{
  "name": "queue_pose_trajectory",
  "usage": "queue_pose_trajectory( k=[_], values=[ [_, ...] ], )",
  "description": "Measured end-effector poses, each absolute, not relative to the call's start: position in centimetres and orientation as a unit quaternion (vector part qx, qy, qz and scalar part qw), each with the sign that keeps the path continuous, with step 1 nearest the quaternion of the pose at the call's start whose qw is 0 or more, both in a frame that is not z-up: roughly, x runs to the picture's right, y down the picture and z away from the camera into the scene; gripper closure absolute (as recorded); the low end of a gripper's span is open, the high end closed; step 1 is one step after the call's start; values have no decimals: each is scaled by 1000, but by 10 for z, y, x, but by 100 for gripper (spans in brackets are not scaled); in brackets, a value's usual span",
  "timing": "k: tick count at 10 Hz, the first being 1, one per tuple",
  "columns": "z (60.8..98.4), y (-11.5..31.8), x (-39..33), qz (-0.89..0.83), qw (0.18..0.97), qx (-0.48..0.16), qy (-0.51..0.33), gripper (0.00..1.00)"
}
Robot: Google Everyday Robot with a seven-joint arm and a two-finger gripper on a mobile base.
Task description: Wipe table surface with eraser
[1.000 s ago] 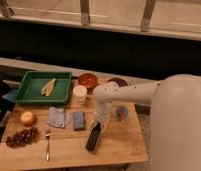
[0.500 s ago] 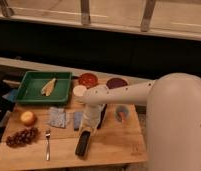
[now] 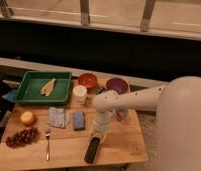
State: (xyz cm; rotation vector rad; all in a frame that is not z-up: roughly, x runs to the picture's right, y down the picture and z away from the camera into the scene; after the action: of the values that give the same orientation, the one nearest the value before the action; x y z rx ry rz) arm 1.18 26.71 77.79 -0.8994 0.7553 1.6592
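The eraser (image 3: pixel 92 149), a black oblong block, lies flat on the light-brown wooden table surface (image 3: pixel 119 145) near its front edge, its long side running front to back. My gripper (image 3: pixel 98 136) points down at a slant from the white arm that reaches in from the right. It is shut on the eraser's far end and presses it against the wood.
Left of the eraser lie a blue pad (image 3: pixel 79 120), a pale blue cloth (image 3: pixel 57 117), a fork (image 3: pixel 47 144), grapes (image 3: pixel 22 136) and an orange fruit (image 3: pixel 28 118). Behind them stand a green tray (image 3: pixel 31 94), a white cup (image 3: pixel 80 93), a red bowl (image 3: pixel 87 80) and a purple bowl (image 3: pixel 117 85).
The eraser slid left and toward the front edge with the gripper on it, then came back to the right and a little nearer the front. The other objects stayed put.
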Motion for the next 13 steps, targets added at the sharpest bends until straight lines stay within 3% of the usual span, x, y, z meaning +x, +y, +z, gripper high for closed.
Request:
queue_pose_trajectory(
  k=[3, 7, 10, 13],
  values=[
    [784, 254, 23, 701, 529, -365, 310, 100],
    [797, 232, -32, 689, 551, -380, 279, 100],
    [791, 239, -79, 666, 568, -408, 259, 100],
    [787, 256, -76, 667, 552, -422, 270, 100]
  ],
)
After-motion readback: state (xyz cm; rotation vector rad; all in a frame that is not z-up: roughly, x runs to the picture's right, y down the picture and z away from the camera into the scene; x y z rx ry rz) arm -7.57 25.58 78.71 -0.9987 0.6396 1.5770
